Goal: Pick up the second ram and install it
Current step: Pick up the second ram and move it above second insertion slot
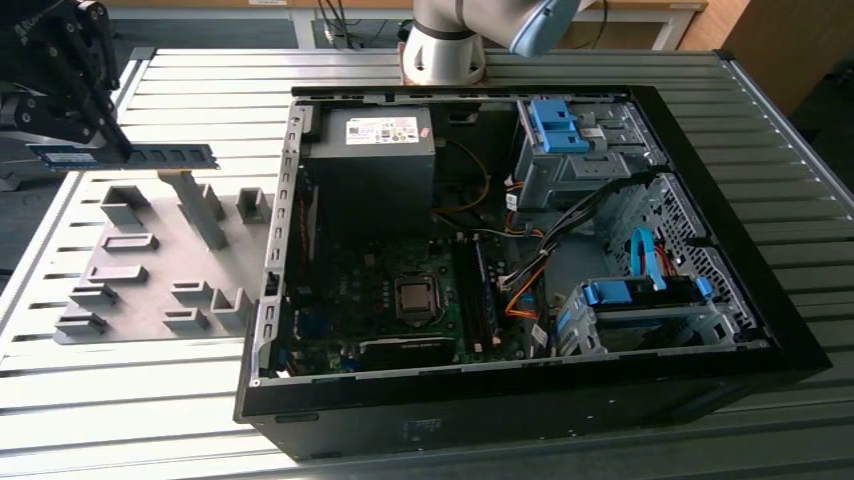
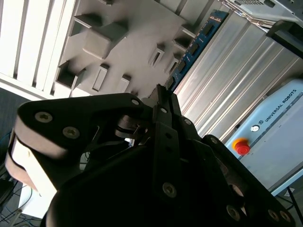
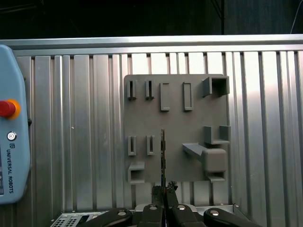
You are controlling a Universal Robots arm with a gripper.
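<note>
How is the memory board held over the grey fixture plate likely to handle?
The second ram is likely stiff: it juts level either side of the hand without sagging. Probably light, since it looks blade-thin edge-on in the first wrist view. Its bare chips suggest fragility.

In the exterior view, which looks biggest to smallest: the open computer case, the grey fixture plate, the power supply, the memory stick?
1. computer case
2. grey fixture plate
3. power supply
4. second ram, long but very slim, clearly smallest
</note>
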